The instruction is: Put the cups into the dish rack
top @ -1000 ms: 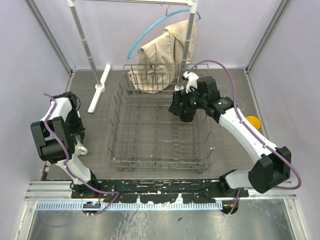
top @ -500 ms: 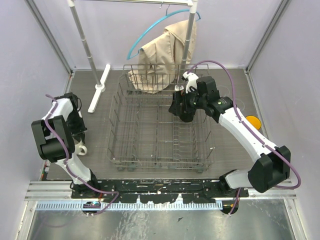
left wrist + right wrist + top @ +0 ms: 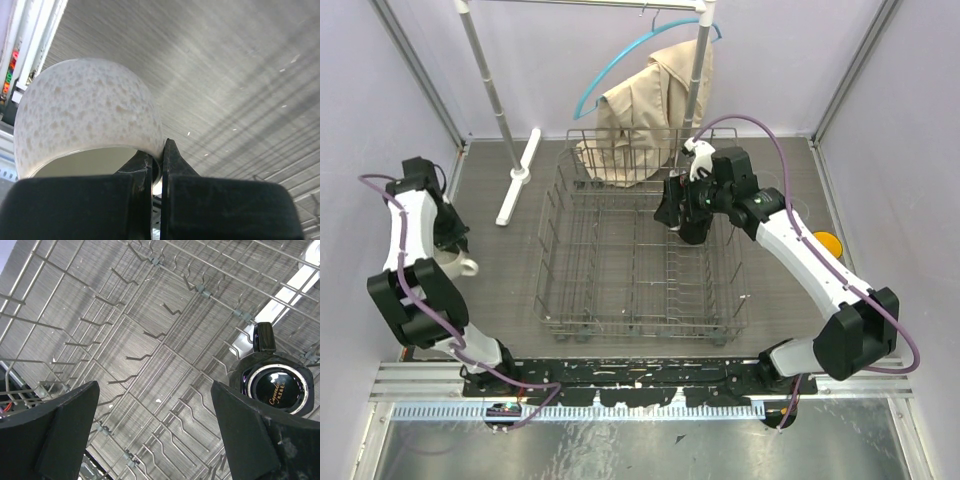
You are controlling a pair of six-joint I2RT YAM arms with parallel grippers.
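Note:
In the left wrist view my left gripper (image 3: 159,150) is shut on the rim of the speckled white mug (image 3: 85,107), one finger inside it and one outside. From above, that white mug (image 3: 456,263) hangs at the far left beside the left gripper (image 3: 448,245), left of the grey wire dish rack (image 3: 548,250). My right gripper (image 3: 685,218) hovers open over the rack's right rear part. Below its spread fingers (image 3: 67,420) lie the rack's tines (image 3: 165,405), and a black mug (image 3: 275,382) stands bottom-up among them. A yellow mug (image 3: 825,243) sits on the table right of the rack.
A clothes rail's white foot (image 3: 518,178) lies left of the rack's rear part. A beige garment (image 3: 650,110) and a blue hanger (image 3: 620,60) hang from the rail over the rack's back edge. Purple walls close in both sides.
The left gripper closed on the white mug's rim, then the left arm swung up and back, carrying the mug away from the near edge. The right arm barely moved.

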